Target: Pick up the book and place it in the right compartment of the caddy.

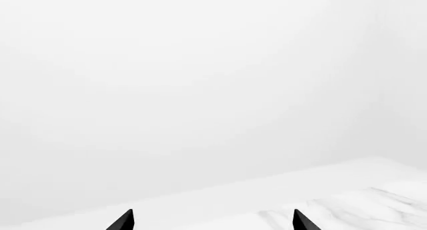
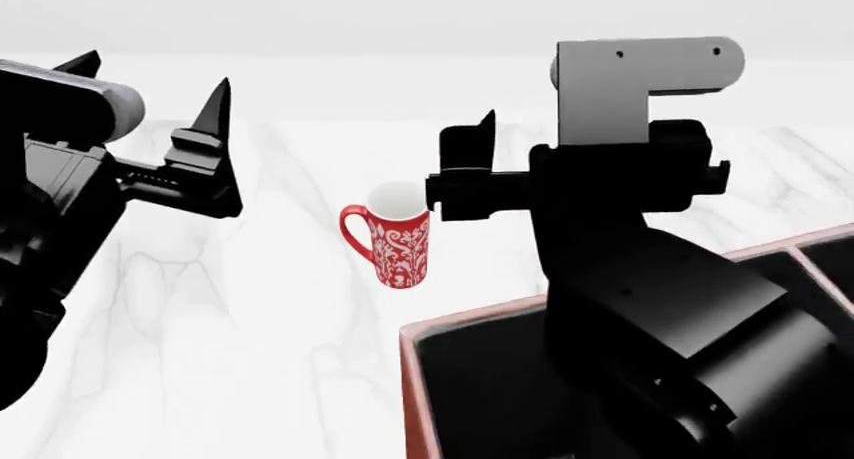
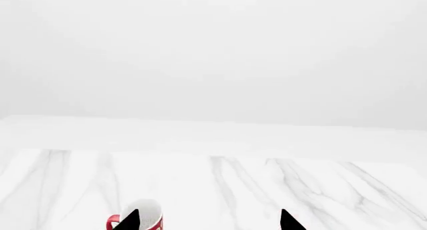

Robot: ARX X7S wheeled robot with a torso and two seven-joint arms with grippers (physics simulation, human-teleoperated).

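Note:
The book is not in view in any frame. The caddy (image 2: 418, 389), reddish-brown with a black interior, sits at the bottom right of the head view, and my right arm hides most of it. A divider (image 2: 801, 251) shows at its far right. My left gripper (image 2: 154, 74) is open and empty, held high over the table's left side; its two tips also show in the left wrist view (image 1: 213, 221). My right gripper (image 3: 208, 221) is open and empty, above and just right of the mug. Both of its fingertips (image 2: 486, 119) show in the head view.
A red-and-white patterned mug (image 2: 398, 241) stands upright on the white marble table (image 2: 240, 339), just beyond the caddy's left corner; its rim shows in the right wrist view (image 3: 148, 210). The table's far edge meets a plain white wall.

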